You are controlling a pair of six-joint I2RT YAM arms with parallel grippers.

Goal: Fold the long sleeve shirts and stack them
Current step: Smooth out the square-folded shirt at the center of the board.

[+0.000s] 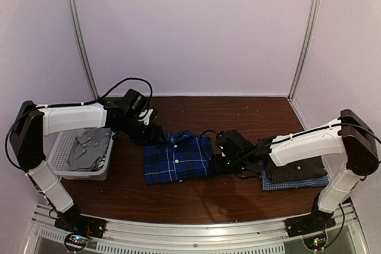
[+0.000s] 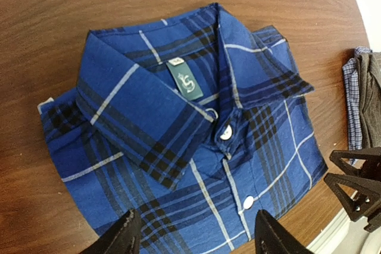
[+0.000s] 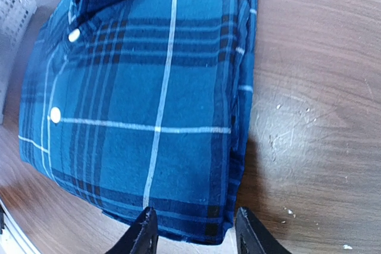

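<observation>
Folded blue plaid shirt [image 1: 177,157] lies mid-tabletop [image 1: 250,117]; left hand [image 2: 199,233] spread above it, holding nothing; right hand [image 3: 193,224] spread at its right edge; grey checked shirt [image 1: 296,171] stacked on pale blue shirt [image 1: 294,184] at right

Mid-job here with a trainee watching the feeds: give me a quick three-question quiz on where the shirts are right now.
1. True or false: the blue plaid shirt lies inside the white basket.
2. At the right end of the table, the dark grey checked shirt lies: A) on top of the pale blue checked shirt, B) under it, C) apart from it.
3. Which gripper hangs over the blue plaid shirt's collar, and is it open or shut?
Key: 1 false, it lies folded on the table; 2 A; 3 the left gripper, open.
</observation>
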